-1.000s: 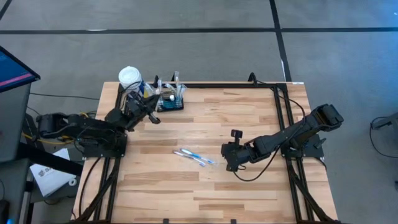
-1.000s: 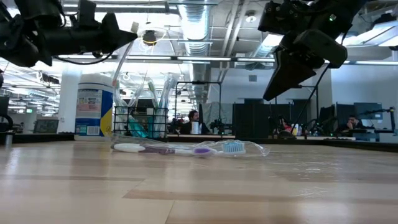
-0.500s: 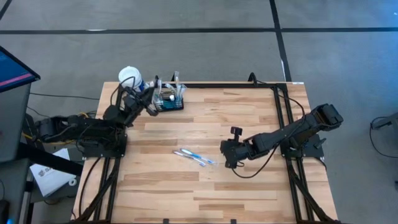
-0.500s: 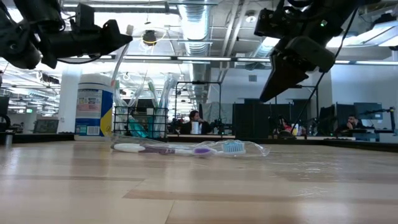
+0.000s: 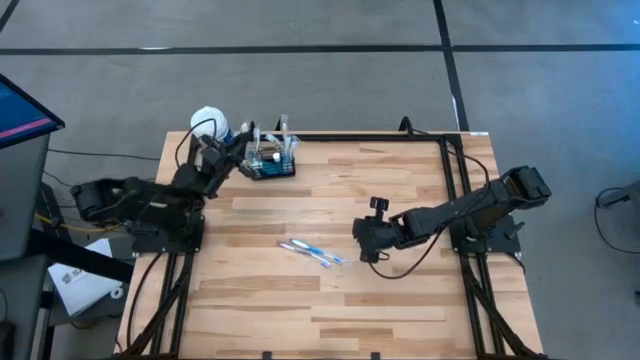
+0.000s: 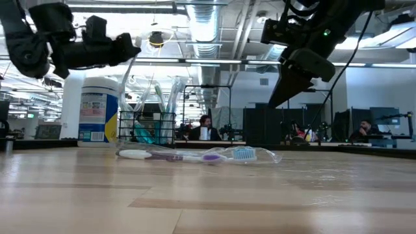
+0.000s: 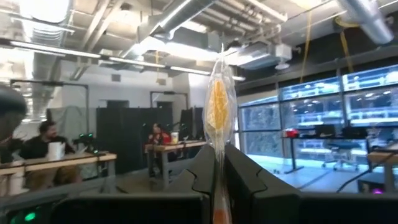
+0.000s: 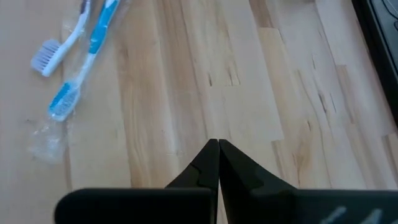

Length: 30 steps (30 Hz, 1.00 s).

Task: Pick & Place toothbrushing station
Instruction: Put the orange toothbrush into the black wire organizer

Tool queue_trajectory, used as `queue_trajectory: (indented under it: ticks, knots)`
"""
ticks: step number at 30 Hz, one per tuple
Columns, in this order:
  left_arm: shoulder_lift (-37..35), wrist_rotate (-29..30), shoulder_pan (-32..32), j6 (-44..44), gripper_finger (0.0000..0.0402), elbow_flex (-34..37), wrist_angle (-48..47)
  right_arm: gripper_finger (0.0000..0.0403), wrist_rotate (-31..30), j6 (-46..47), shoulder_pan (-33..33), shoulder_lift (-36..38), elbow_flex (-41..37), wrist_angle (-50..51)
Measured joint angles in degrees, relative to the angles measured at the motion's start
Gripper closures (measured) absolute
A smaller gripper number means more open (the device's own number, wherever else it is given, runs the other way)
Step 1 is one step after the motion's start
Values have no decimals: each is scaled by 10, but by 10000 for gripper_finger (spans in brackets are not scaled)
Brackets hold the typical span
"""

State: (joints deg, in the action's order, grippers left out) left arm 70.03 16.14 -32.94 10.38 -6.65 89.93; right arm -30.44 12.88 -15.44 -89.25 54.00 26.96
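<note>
The toothbrushing station, a black wire-mesh caddy (image 5: 272, 160) (image 6: 146, 128), stands on its base at the table's far left with several wrapped brushes upright in it. My left gripper (image 5: 230, 157) (image 6: 134, 49) hovers just left of it, shut on a clear-wrapped toothbrush (image 7: 217, 106) with yellow-orange bristles. Two toothbrushes (image 5: 312, 252) (image 6: 195, 155) (image 8: 74, 56) lie flat mid-table, one in clear wrap. My right gripper (image 5: 360, 250) (image 6: 273, 103) (image 8: 217, 146) is shut, holds nothing, and hangs above the table just right of them. My left gripper pinches the wrapped toothbrush's handle (image 7: 217, 186) between its two fingers. The brush runs along the fingers and sticks out past their tips, its bristle head (image 7: 217, 102) uppermost. The fingers slant upward, and the brush is lifted clear of the table.
A bottle with a white cap and a blue label (image 5: 207, 122) (image 6: 97, 117) stands just left of the caddy, close behind my left gripper. Bare wooden tabletop (image 5: 330, 310) stretches along the near side. People sit at desks in the room beyond the table.
My left gripper has swung toward the table's far left, closing on the caddy and the bottle, and carries the wrapped toothbrush along with it. My right gripper has drifted a little toward the table's left, staying shut.
</note>
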Motion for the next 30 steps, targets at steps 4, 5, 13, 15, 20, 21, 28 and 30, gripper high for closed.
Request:
queue_trajectory:
  ticks: [4,5,13,15,20,21,28,30]
  knots:
    - [39,0,-6,-4,396,-21,0,403,0,-2,4,0,0,0]
    - [47,0,-6,0,396,-29,0,403,1,-7,4,0,0,0]
    - [97,1,-18,12,395,-63,0,403,4,-9,5,0,0,4]
    - [106,1,-20,12,395,-63,0,403,4,-9,5,0,0,9]
    - [121,5,-20,12,384,-63,0,403,4,-9,5,0,0,9]
    - [122,5,-20,12,380,-63,0,403,4,-9,5,0,0,9]
    - [122,5,-20,12,369,-63,0,403,4,-9,5,0,0,9]
    - [122,5,-20,12,369,-63,-1,403,4,-9,5,0,0,9]
